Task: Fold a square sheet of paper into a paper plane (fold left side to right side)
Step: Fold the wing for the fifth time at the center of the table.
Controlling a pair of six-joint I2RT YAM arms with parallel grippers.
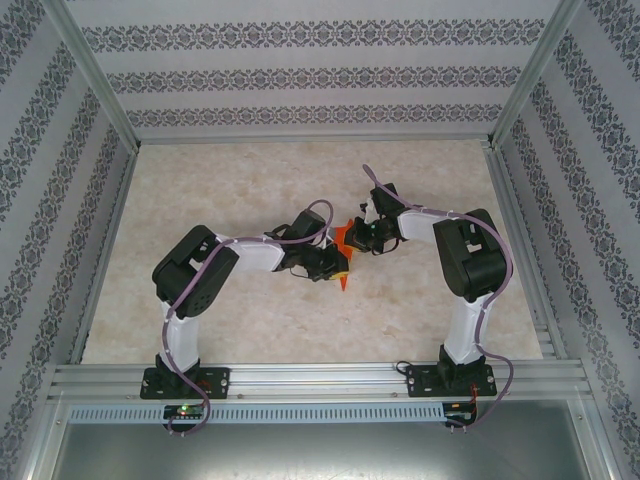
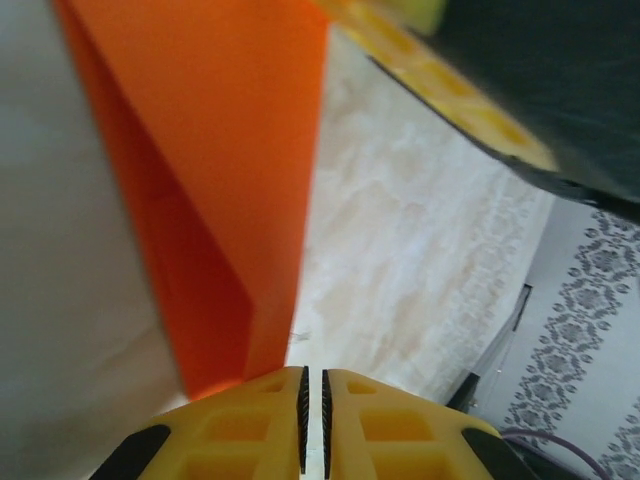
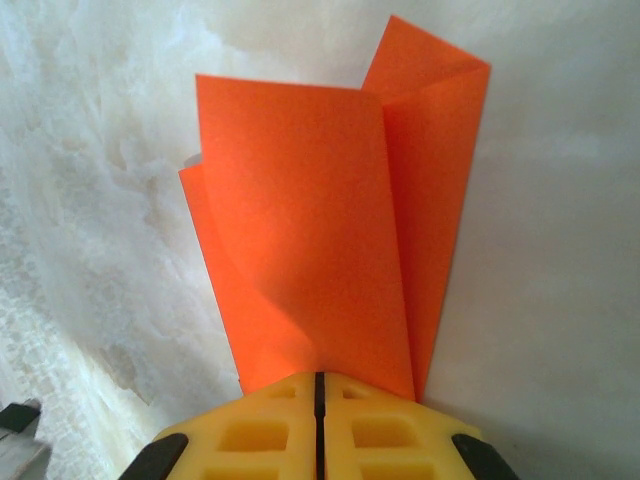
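The orange sheet of paper is folded into a narrow, layered shape and lies on the table between the two arms. In the right wrist view the paper extends straight out of my right gripper, which is shut on its lower end. My left gripper has its jaws almost together with only a thin slit and nothing in it. The paper lies just to the left of its yellow fingers. In the top view the left gripper and right gripper meet at the paper.
The marble-patterned table lies under both arms. Patterned walls and metal frame rails enclose it. Part of the other gripper's yellow and black finger crosses the upper right of the left wrist view.
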